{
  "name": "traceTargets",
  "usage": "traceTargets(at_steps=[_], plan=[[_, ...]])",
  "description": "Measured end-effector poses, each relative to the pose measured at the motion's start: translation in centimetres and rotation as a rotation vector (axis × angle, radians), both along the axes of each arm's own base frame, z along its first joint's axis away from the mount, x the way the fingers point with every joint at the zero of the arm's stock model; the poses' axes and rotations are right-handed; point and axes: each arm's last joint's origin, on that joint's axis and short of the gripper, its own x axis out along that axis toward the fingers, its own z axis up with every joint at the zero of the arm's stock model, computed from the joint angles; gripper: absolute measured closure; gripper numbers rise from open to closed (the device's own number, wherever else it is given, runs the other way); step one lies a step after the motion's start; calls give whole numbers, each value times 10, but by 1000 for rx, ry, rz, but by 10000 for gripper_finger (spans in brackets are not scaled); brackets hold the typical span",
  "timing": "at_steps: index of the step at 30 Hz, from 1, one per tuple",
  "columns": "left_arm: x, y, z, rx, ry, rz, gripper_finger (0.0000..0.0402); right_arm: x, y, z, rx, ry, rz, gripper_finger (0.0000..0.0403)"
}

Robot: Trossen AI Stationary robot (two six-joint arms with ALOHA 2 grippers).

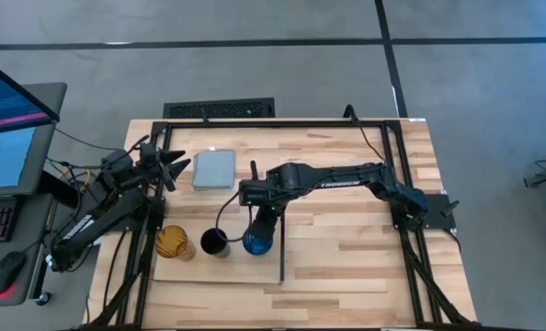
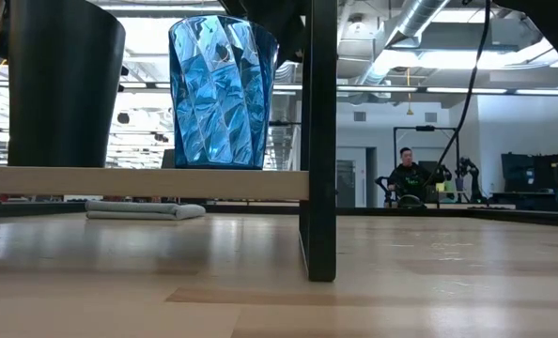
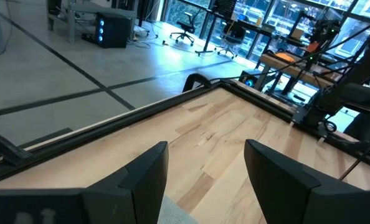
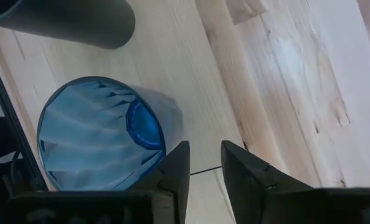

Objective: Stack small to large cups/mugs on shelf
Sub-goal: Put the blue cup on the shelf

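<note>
High view shows the right gripper (image 1: 262,223) at 12 o'clock of the blue cup (image 1: 257,243) on the shelf (image 1: 255,268), fingers parted, holding nothing, while the left gripper (image 1: 169,169) waits open.

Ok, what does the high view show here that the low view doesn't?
Only the high view: the left pincer, open and waiting by the table's left edge; the right pincer just above the blue cup; and the amber cup in full, in a row with the other two. Only the low view: the shelf sits raised off the tabletop on a black upright, and a person is far back in the room. Both: the blue cup, the black cup, the shelf and the grey-blue pad.
</note>
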Motion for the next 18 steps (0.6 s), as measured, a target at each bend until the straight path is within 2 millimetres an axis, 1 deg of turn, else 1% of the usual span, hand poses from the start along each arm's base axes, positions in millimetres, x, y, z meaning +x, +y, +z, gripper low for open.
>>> traceTargets(at_steps=[18], plan=[[0, 0, 0, -1, 0, -1, 198, 0, 3, -1, 26, 9, -6, 289]])
